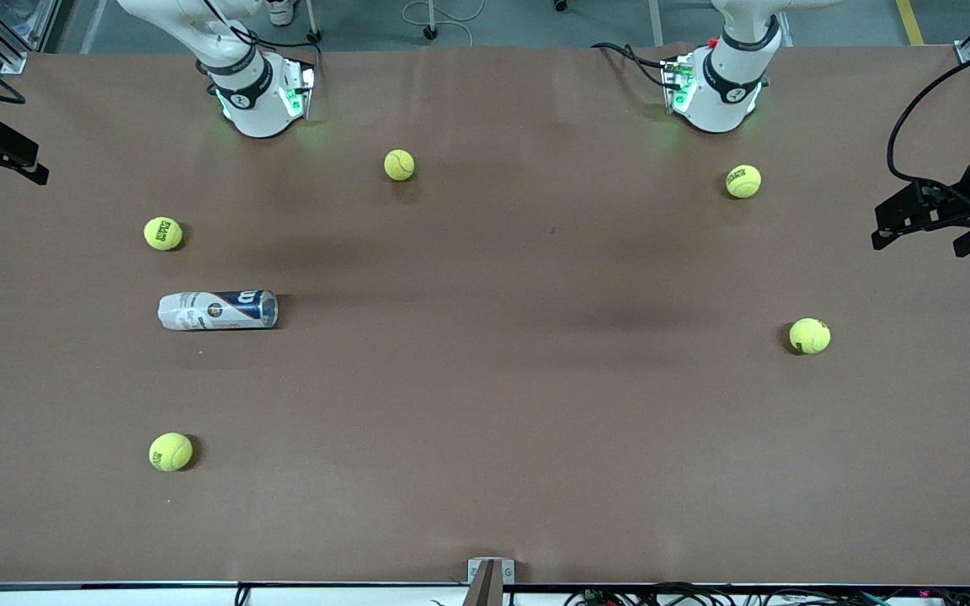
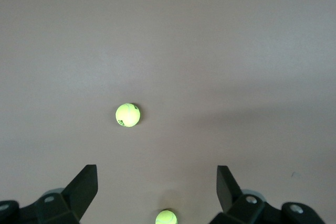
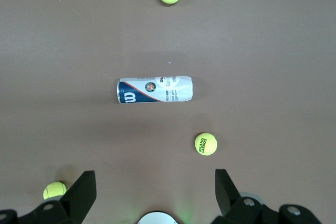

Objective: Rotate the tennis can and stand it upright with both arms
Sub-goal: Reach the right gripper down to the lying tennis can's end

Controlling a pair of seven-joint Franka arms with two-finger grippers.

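The left gripper [image 2: 157, 195] is hanging high over the left arm's end of the table, its two black fingers [image 2: 84, 187] spread wide with nothing between them. Below it, in the left wrist view, two tennis balls are lying on the bare brown table [image 1: 485, 404] — one [image 2: 127, 115] out ahead of the fingertips, another [image 2: 166, 217] showing at the frame's edge between them.

The right gripper [image 3: 155, 195] is hanging likewise over the right arm's end of the table, fingers [image 3: 83, 190] standing fully apart and gripping nothing.

The tennis can [image 1: 217, 310] is lying on its side on the table toward the right arm's end, well apart from both grippers. Its long axis is running along the table's length, the navy part with the white "W" [image 3: 129, 97] pointing toward the table's middle and the white part toward the table's end.

Five yellow-green balls are sitting scattered around:
- one [image 1: 163, 233] near the can, farther from the front camera;
- one [image 1: 171, 452] well nearer to the front camera than the can;
- one [image 1: 399, 165] near the right arm's base [image 1: 262, 97];
- one [image 1: 743, 181] close to the left arm's base [image 1: 714, 88];
- one [image 1: 809, 335] toward the left arm's end, nearer to the camera.

Both bases are glowing green.
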